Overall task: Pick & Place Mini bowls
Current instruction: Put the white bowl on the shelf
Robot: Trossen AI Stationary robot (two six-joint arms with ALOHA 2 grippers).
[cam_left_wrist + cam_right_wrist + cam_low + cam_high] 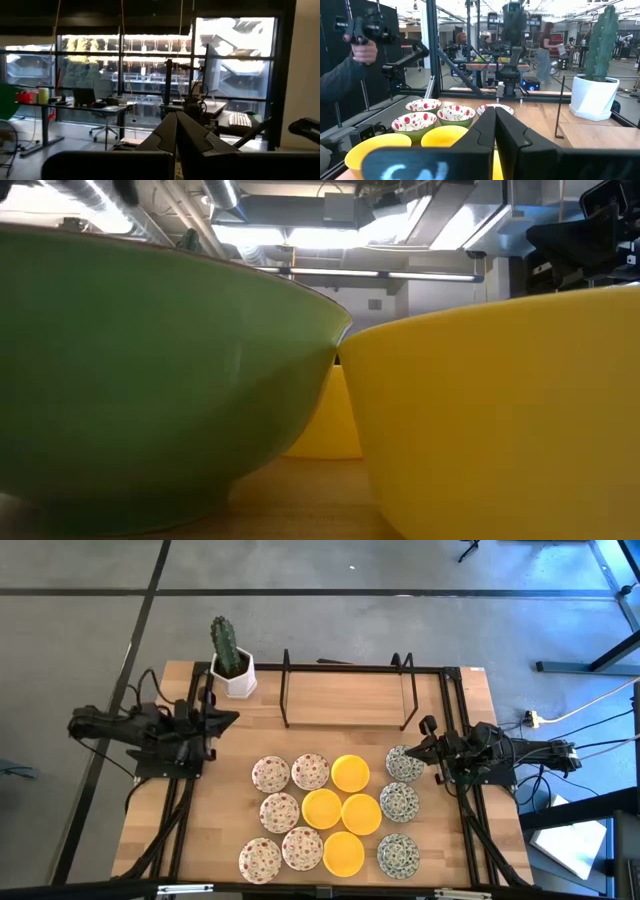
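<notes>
Several mini bowls stand in a cluster on the near middle of the wooden table (200,830). The red-specked white ones (279,812) are on the left, the plain yellow ones (350,773) in the middle, and the grey-green patterned ones (399,802) on the right. My left gripper (235,719) is shut, holds nothing and is raised over the table's left side, near the cactus pot. My right gripper (408,750) is shut and holds nothing. It is at the right, by the farthest grey-green bowl (404,763), and its wrist view looks across the bowls (456,114).
A white pot with a cactus (232,665) stands at the far left corner. A black wire rack (345,690) stands along the far edge. Black frame rails run down both table sides. A person's hand with a device (365,35) shows beyond the table.
</notes>
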